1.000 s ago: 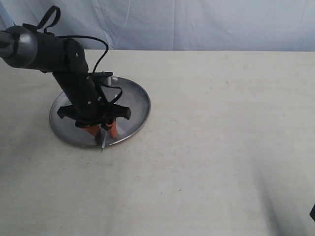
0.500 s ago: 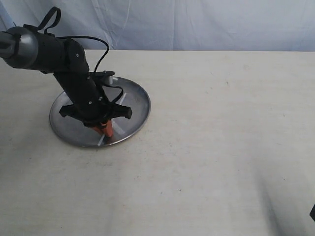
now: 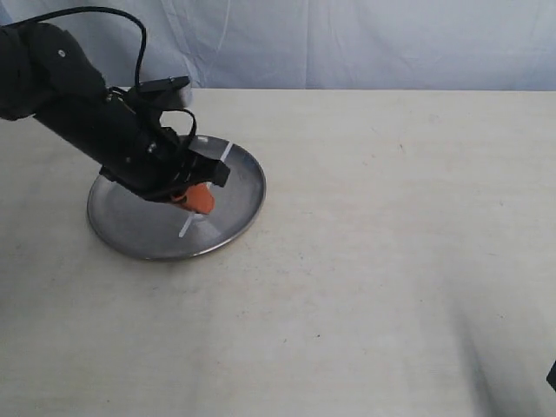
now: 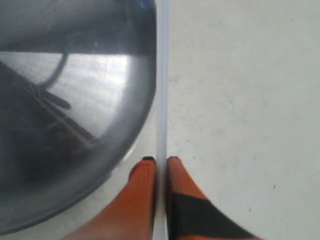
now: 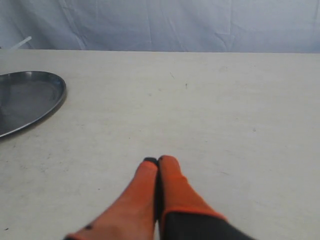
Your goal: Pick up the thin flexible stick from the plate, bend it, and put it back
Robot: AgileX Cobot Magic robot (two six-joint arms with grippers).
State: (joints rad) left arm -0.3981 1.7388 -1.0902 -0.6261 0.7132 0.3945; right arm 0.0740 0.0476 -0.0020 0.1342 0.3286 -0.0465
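Note:
The plate (image 3: 130,233) is a shiny silver dish at the table's left. Above it, my left gripper (image 3: 197,201) is shut on the thin flexible stick (image 3: 185,228), a straight whitish rod that slants across the plate and pokes out on both sides of the orange fingers. In the left wrist view the stick (image 4: 161,75) runs straight out from between the closed fingertips of the left gripper (image 4: 161,160), beside the plate (image 4: 75,125). My right gripper (image 5: 158,160) is shut on nothing, high over bare table, well away from the plate (image 5: 30,95).
A pale blue cloth backdrop (image 3: 365,39) hangs behind the table's far edge. The beige tabletop (image 3: 391,243) stretches right of the plate. A dark corner of something (image 3: 552,375) shows at the lower right edge of the exterior view.
The left gripper's fingers closed on the stick, then the arm rose, lifting the stick off the plate's front edge.

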